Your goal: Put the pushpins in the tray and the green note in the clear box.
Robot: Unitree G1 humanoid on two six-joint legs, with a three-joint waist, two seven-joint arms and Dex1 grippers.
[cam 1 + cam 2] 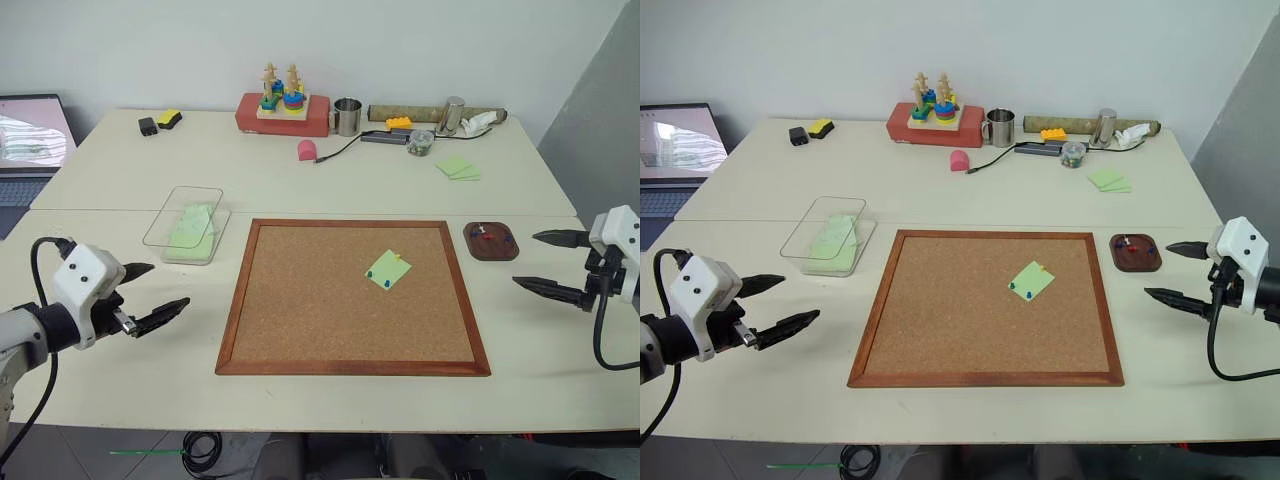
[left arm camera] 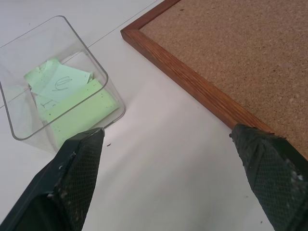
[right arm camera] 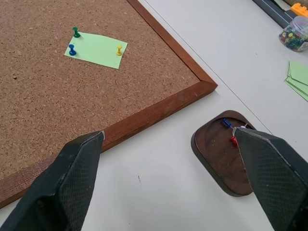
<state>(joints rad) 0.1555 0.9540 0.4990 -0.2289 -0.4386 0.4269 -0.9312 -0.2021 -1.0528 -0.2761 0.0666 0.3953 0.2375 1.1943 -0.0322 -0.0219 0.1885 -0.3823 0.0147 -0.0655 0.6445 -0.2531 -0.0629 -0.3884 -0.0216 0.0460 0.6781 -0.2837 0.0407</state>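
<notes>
Meanwhile, both tools, left point(image 1: 158, 296) and right point(image 1: 545, 262), wide open and empty over the bench point(image 1: 330, 400), light green square note point(image 1: 388, 269) pinned to framed cork board point(image 1: 300, 310) by three coloured pushpins point(image 3: 75, 32).

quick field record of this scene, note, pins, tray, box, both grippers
green note: on the cork board, held by three pushpins, green, blue and yellow
tray: on the table right of the board, holds red, white and blue pins
clear box: left of the board, green notes already inside
left gripper: open, empty, over the table near the box
right gripper: open, empty, beside the tray
task state: note not yet unpinned
</notes>
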